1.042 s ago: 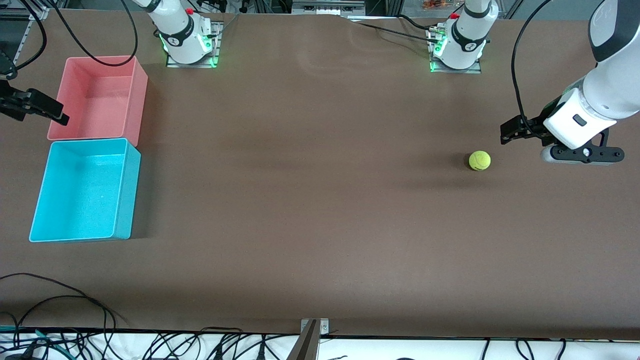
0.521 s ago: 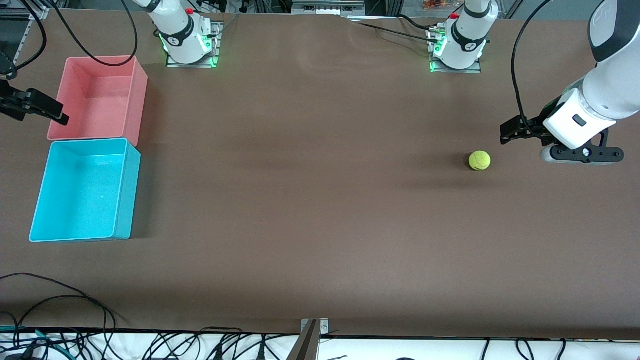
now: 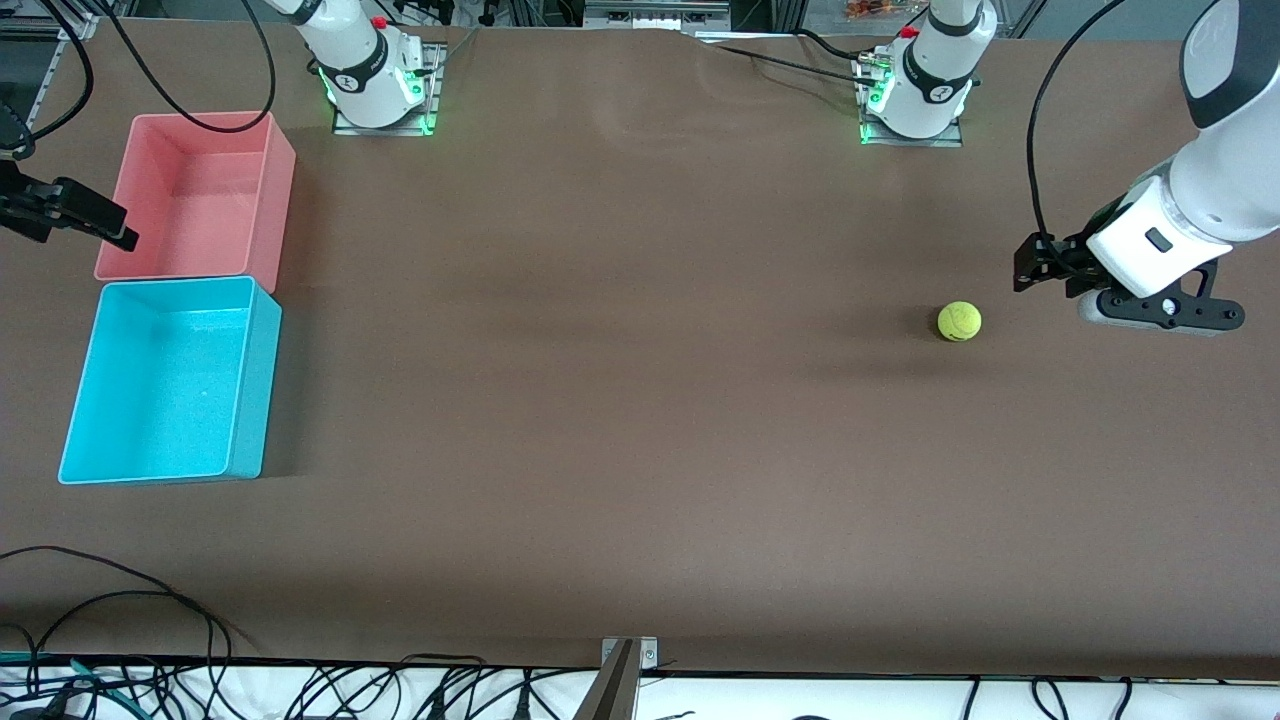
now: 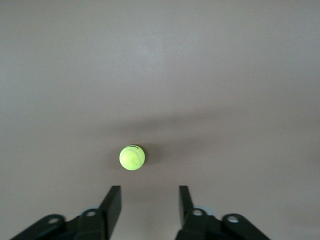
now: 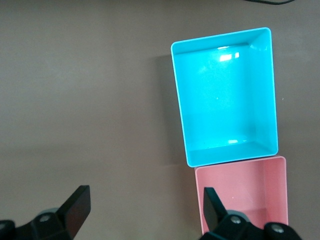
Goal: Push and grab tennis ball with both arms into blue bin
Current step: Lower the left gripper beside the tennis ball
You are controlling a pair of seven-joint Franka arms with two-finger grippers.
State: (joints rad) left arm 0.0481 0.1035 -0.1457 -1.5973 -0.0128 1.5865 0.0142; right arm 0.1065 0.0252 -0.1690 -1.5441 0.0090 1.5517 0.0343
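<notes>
On the table [image 3: 640,450], tennis ball [image 3: 959,321] lying near the left arm's end, left gripper [image 3: 1030,268] being held at its 2 o'clock, fingers spread, blue bin [image 3: 250,380] sitting well apart, right gripper [image 3: 100,222] being held wide beside the pink bin [image 3: 282,190].

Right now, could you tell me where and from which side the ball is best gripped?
Grip the ball across its middle, coming from straight above: it is round and lies free on the table. The open left tool, high above the table, is closest.
</notes>
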